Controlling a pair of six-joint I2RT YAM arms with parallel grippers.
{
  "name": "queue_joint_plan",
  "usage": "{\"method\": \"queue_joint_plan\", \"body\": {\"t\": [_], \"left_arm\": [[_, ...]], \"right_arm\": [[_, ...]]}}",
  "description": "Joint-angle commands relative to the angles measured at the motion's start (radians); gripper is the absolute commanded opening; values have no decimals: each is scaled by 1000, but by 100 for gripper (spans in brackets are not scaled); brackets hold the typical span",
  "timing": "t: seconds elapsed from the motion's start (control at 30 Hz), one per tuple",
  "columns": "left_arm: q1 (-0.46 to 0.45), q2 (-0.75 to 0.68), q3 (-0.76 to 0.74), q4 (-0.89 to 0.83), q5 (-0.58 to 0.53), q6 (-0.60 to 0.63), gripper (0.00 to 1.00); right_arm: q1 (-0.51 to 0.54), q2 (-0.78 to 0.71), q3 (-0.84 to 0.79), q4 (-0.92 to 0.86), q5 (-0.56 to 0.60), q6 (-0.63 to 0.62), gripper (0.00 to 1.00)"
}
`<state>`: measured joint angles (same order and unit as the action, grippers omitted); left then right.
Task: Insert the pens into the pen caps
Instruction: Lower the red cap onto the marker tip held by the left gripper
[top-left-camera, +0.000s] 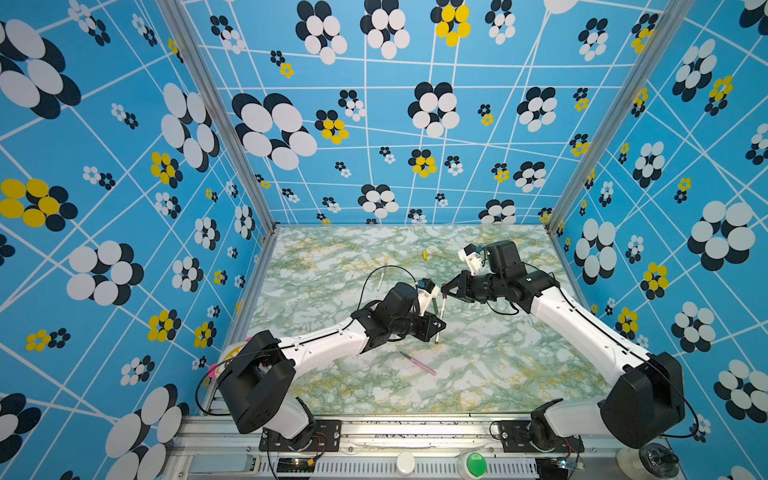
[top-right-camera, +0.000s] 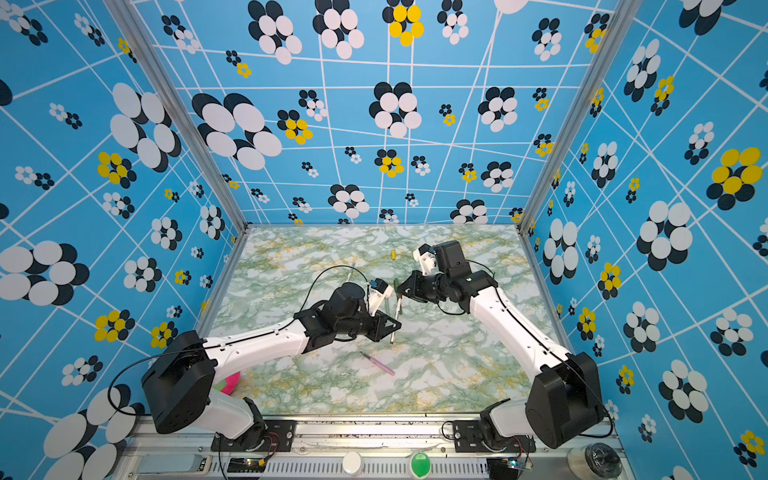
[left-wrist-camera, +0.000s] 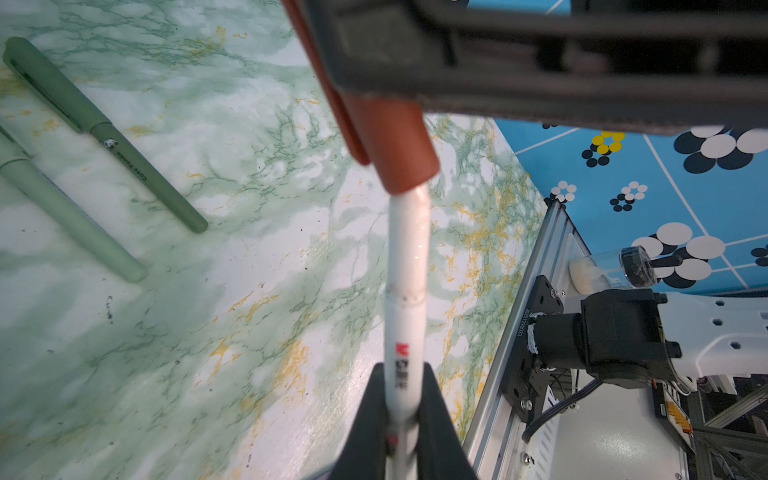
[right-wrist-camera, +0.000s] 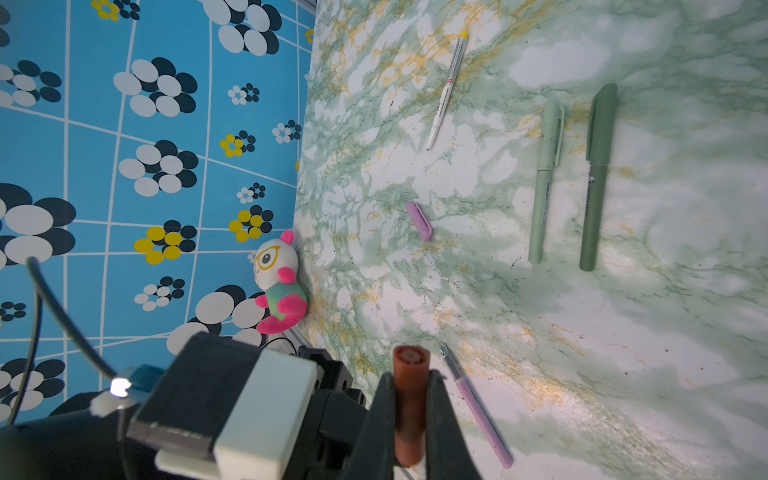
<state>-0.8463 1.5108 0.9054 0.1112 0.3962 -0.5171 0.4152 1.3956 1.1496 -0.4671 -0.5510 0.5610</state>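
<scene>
Noted: left end effector (left-wrist-camera: 403, 386) clamped on white pen (left-wrist-camera: 407, 266); right end effector (right-wrist-camera: 410, 388) clamped on brown cap (left-wrist-camera: 399, 153), pen end inside its mouth. Risk: an off-axis push could jam the cap or slide the pen through the grip.

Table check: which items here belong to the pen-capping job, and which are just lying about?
Job: white pen, brown cap, pink pen, pink cap, yellow-ended pen, yellow cap, pale green pen and dark green pen, both already capped.
Lying about: plush toy by the wall, clear vial off the table.
</scene>
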Motion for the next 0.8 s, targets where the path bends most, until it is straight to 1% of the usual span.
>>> {"method": "queue_joint_plan", "body": {"t": [0.0,0.13,0.43,0.77], "left_arm": [[11,-15,-4,24,-19,-22,0],[11,-21,-9,48,-19,-39,0],[14,-62,-39,124,-47,-75,0],[23,-84,-46,149,-66,-75,0]], "right_arm": [[15,-37,-1,-29,-3,-18,2],[27,-46,-12,-24,3,-31,1],[69,-72,-52,-4,64,-67,1],[83,-69,-71,13,65,-61,0]]}}
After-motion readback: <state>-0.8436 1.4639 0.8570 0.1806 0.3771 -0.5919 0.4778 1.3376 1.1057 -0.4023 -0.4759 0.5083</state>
